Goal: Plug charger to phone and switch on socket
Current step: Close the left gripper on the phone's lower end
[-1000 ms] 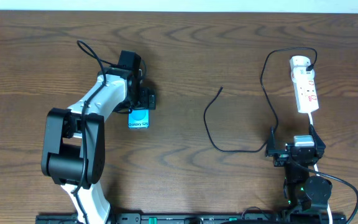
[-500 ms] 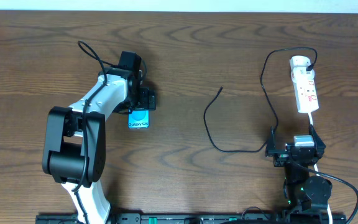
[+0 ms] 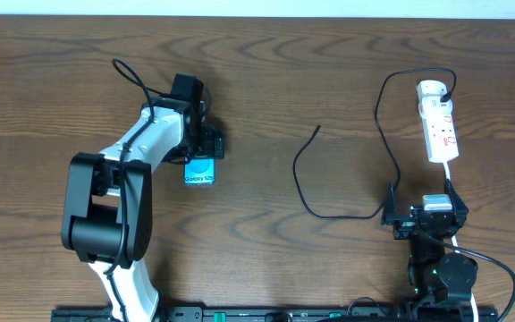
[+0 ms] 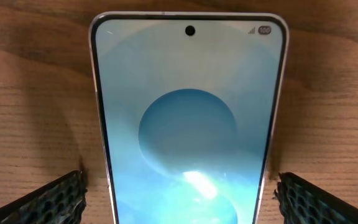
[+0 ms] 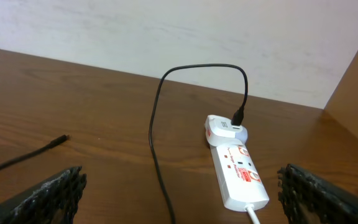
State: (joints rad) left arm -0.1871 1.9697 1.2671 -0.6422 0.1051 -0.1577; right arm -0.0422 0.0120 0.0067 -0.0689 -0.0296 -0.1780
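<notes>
On the left side of the bench (image 3: 257, 54), saw the phone (image 3: 200, 172) lying flat, screen up, with the left claw (image 3: 205, 148) just over one end of it. Found that claw spread wide, one finger on each side of the phone, squeezing nothing. Near the bottom right, found the right claw (image 3: 425, 213) spread wide too, holding nothing, facing the socket (image 3: 440, 125). Saw the socket far on the right, with the charger's black plug already in its far end. Followed the charger (image 3: 297, 170) from there in a big loop across the middle of the bench to its small plug tip (image 3: 318, 128), well apart from the phone.

Judged the phone light but smooth and slippery, with glass easy to crack. Best to pinch it by the two long edges, not the screen. Judged the charger thin, light and floppy. Best to pinch it just behind the tip, to steer it into the phone.

Read "Galaxy S25" on the blue screen from above. Spotted red marks on the socket, too small to read.
</notes>
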